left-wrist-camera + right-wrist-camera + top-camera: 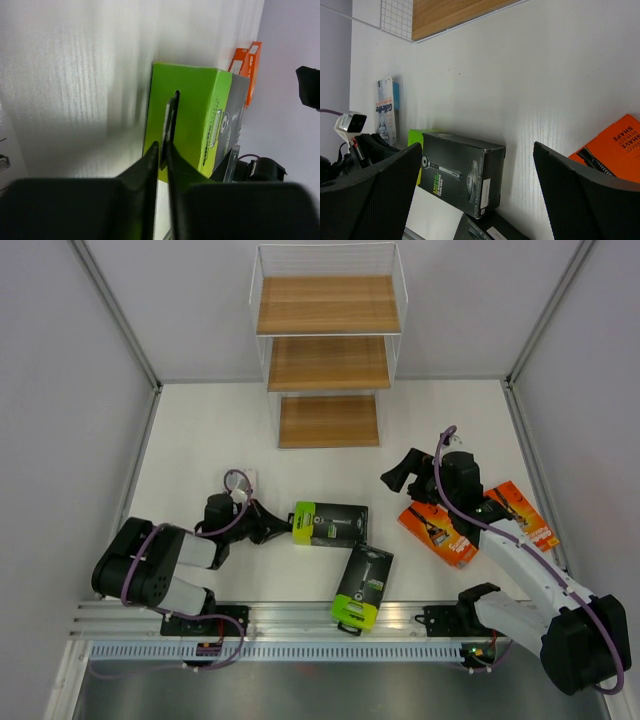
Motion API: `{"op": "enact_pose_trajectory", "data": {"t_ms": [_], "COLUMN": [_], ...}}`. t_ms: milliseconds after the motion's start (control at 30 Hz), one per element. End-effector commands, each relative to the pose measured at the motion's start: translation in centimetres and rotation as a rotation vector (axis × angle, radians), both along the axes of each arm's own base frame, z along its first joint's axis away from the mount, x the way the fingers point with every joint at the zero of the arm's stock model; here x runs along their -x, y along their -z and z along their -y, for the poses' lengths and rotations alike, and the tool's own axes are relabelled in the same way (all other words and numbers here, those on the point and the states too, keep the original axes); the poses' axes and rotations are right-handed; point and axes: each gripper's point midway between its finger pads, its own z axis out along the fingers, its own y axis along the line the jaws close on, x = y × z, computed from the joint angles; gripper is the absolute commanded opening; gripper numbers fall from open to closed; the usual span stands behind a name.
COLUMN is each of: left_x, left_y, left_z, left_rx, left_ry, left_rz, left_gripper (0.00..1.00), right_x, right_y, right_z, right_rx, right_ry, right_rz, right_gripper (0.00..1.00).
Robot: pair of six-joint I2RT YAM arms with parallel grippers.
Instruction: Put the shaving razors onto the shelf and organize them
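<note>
Pinching the black tab on the green end of a black pack (pixel 200 115) on the worktop (pixel 75 75), the left fingers (pixel 145 167) are clenched, clear only from their wrist. Right fingers (pixel 380 175) gape, released; only that wrist shows the label on a blue pack (pixel 386 110).

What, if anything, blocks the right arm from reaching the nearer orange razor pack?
Probably nothing, so likely yes. The right end effector hangs open just beside the flat orange cardboard razor pack, which lies uncovered on the white table.
</note>
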Motion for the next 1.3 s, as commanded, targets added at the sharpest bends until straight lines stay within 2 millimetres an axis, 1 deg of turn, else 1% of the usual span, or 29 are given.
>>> {"op": "enact_pose_trajectory", "data": {"t_ms": [0,33,100,133,167,200,233,267,333,367,433,467,500,533,567,600,667,700,800,833,867,900,967,1000,1067,1100,1167,1200,1267], "left_x": [-1.0,-1.2,-2.0,-2.3,-2.3,-3.5,-3.9,-4.7,-5.6,-6.2,-6.7,-6.9,-6.9,-6.6,-6.9,-6.5,-6.6,-6.5,-6.7,-6.8,-6.7,-6.8,-7.1,-7.3,-7.5,-7.3,-6.6,-6.4,-5.7], "left_y": [-1.3,-1.6,-2.8,-3.9,-4.1,-5.5,-6.3,-8.6,-11.1,-13.8,-16.6,-19.2,-20.8,-21.4,-23.5,-24.1,-25.8,-25.7,-26.3,-26.3,-26.3,-26.4,-26.7,-26.8,-27.0,-27.0,-26.9,-26.7,-26.1], "left_z": [0.5,0.6,0.9,0.9,0.9,0.9,0.9,0.8,0.3,-0.2,-0.7,-0.6,-0.3,-0.1,0.2,0.7,1.1,1.5,1.6,1.6,1.7,1.7,1.4,1.4,1.4,1.5,2.2,2.4,2.8], "left_rx": [0.019,0.024,0.033,0.038,0.019,0.006,-0.015,-0.066,-0.144,-0.207,-0.282,-0.29,-0.278,-0.274,-0.27,-0.251,-0.243,-0.234,-0.258,-0.276,-0.28,-0.295,-0.334,-0.346,-0.365,-0.359,-0.318,-0.304,-0.275], "left_ry": [0.012,0.019,0.03,0.03,0.038,0.037,0.044,0.07,0.073,0.091,0.118,0.122,0.145,0.171,0.186,0.224,0.262,0.293,0.337,0.355,0.375,0.378,0.389,0.393,0.407,0.424,0.483,0.499,0.543], "left_rz": [0.086,0.096,0.144,0.181,0.188,0.23,0.255,0.316,0.387,0.468,0.572,0.621,0.668,0.672,0.718,0.723,0.774,0.773,0.821,0.845,0.862,0.88,0.934,0.949,0.98,0.989,1.001,0.998,1.0], "left_gripper": [0.08,0.02,0.02,0.02,0.02,0.02,0.02,0.02,0.02,0.02,0.02,0.02,0.02,0.02,0.02,0.02,0.02,0.02,0.02,0.02,0.02,0.02,0.02,0.02,0.02,0.02,0.02,0.02,0.02], "right_x": [-0.4,-0.4,-0.4,-0.5,-0.5,-0.6,-0.7,-0.8,-1.1,-1.1,-1.6,-1.7,-2.1,-2.4,-2.7,-3.2,-4.0,-4.5,-5.0,-4.2,-4.0,-4.1,-3.3,-3.7,-3.8,-4.0,-4.2,-4.5,-4.2], "right_y": [-1.6,-1.7,-1.7,-2.0,-2.1,-2.4,-2.9,-3.2,-4.5,-4.8,-6.1,-6.5,-7.8,-8.3,-8.7,-10.3,-11.5,-13.5,-15.7,-15.9,-16.9,-16.3,-16.9,-16.8,-17.0,-18.0,-17.5,-18.3,-17.0], "right_z": [-0.5,-0.5,-0.6,-0.7,-0.7,-0.8,-0.9,-0.9,-1.2,-1.4,-1.8,-2.1,-2.2,-2.3,-2.5,-2.8,-3.3,-3.7,-5.6,-6.9,-7.7,-8.5,-9.7,-10.2,-10.8,-11.0,-11.6,-11.9,-12.9], "right_rx": [-0.031,-0.034,-0.036,-0.037,-0.039,-0.041,-0.044,-0.036,-0.035,-0.03,0.004,0.011,0.036,0.042,0.049,0.057,0.059,0.051,0.039,0.028,0.019,0.012,0.001,0.005,0.012,0.017,0.02,0.049,0.066], "right_ry": [-0.013,-0.014,-0.019,-0.021,-0.022,-0.027,-0.032,-0.041,-0.062,-0.083,-0.13,-0.159,-0.181,-0.19,-0.206,-0.217,-0.242,-0.257,-0.374,-0.48,-0.542,-0.605,-0.727,-0.766,-0.827,-0.844,-0.885,-0.899,-0.954], "right_rz": [0.057,0.059,0.057,0.062,0.062,0.069,0.081,0.098,0.136,0.148,0.206,0.223,0.272,0.291,0.308,0.362,0.409,0.471,0.579,0.616,0.689,0.707,0.8,0.814,0.841,0.87,0.857,0.896,0.86], "right_gripper": [0.98,0.98,0.98,0.98,0.98,0.98,0.98,0.98,0.98,0.98,0.98,0.98,0.98,0.98,0.98,0.98,0.98,0.98,0.98,0.98,0.98,0.98,0.97,0.92,0.88,0.88,0.88,0.88,0.88]}}
